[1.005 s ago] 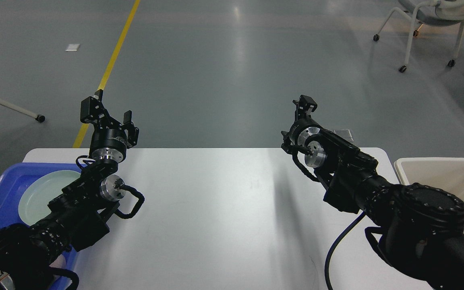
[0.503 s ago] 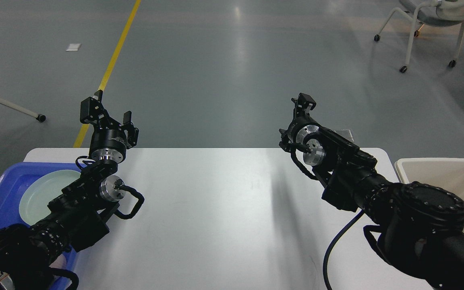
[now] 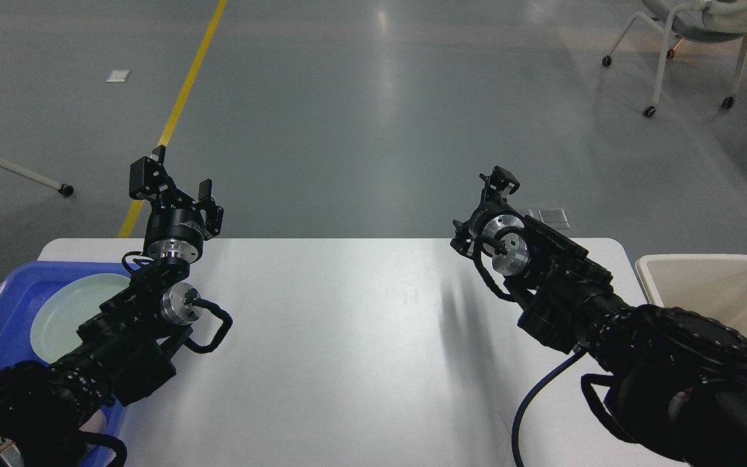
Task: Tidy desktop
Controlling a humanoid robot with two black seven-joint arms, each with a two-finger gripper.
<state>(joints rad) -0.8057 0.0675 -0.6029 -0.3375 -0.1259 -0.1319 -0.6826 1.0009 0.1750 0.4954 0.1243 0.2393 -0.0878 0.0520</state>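
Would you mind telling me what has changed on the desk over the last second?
The right tool has shifted slightly to the right and a little lower, its wrist turning with it. Nothing was picked up or released. The left tool, the blue tray with its pale plate, the beige bin and the white desktop look unchanged.

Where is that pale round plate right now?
In the head view, the pale green round plate lies inside the blue plastic tray at the left end of the white rectangular tabletop, partly hidden behind the robot's left arm.
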